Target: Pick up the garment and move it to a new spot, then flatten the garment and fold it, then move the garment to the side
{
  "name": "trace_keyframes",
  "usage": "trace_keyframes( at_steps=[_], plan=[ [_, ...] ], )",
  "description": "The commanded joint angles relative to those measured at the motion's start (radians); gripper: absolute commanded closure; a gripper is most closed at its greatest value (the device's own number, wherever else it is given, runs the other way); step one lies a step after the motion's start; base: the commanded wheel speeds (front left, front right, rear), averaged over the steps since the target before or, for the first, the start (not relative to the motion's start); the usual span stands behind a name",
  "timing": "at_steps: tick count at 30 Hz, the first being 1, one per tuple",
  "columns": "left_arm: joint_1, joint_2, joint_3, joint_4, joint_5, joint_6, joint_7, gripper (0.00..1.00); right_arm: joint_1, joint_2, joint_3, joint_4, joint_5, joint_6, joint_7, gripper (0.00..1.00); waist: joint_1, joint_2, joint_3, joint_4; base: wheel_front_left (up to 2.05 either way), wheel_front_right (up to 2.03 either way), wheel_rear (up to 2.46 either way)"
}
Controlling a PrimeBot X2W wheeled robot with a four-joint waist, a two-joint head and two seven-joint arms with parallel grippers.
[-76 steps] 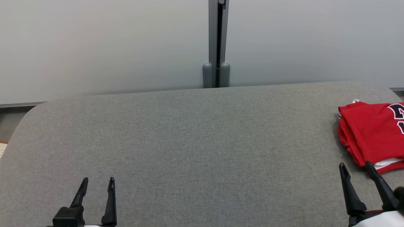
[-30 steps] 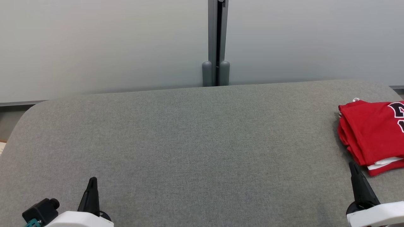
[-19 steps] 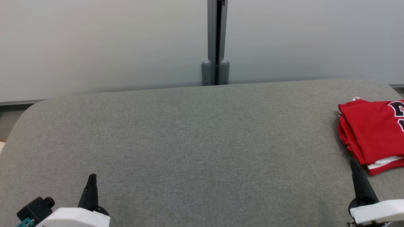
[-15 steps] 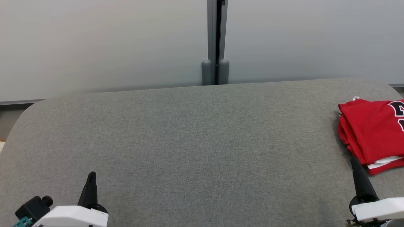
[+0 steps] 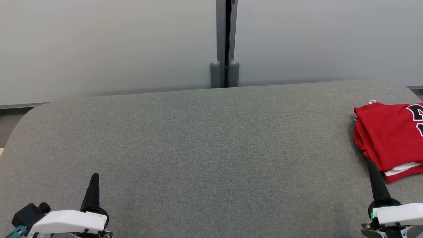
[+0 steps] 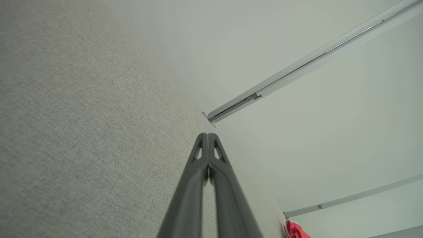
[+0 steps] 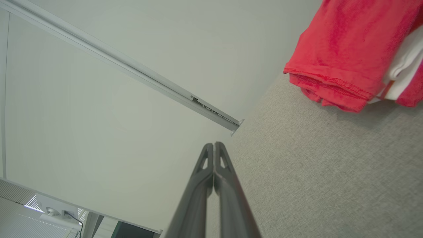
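The garment [image 5: 390, 135] is a red jersey with white trim and dark lettering, lying folded at the right edge of the grey padded surface [image 5: 205, 142]; it reaches past the head view's right border. The right wrist view has the garment [image 7: 347, 49] at its upper right, and a small red bit of the garment [image 6: 297, 230] sits at the bottom of the left wrist view. My right gripper [image 5: 372, 167] is shut and empty, its tip just beside the garment's near corner. At the lower left my left gripper [image 5: 95, 178] is shut and empty, far from the cloth.
Pale wall panels rise behind the surface, joined by a grey vertical post [image 5: 225, 46] at the middle back. The surface has rounded far corners, and a dark floor strip [image 5: 13, 119] lies past its left end.
Both grippers went from open to shut and turned on edge about two seconds ago. Over the last second the whole picture has drifted slightly; the garment lies as before.
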Motion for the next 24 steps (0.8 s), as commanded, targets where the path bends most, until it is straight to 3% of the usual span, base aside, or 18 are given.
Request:
trace_keyframes(
  at_steps=[1, 24],
  plan=[
    [-0.028, 0.002, 0.011, -0.007, -0.025, -0.011, 0.005, 1.00, -0.023, -0.002, -0.008, -0.003, 0.026, 0.000, 0.008, 1.00, 0.0000, -0.0001, 0.001, 0.000, 0.00, 0.00, 0.00],
    [-0.061, -0.021, 0.055, 0.004, -0.222, -0.051, 0.055, 1.00, -0.063, 0.020, -0.027, 0.040, 0.220, 0.000, 0.025, 1.00, 0.0000, -0.0001, 0.011, -0.004, 0.00, 0.00, 0.00]
  ],
)
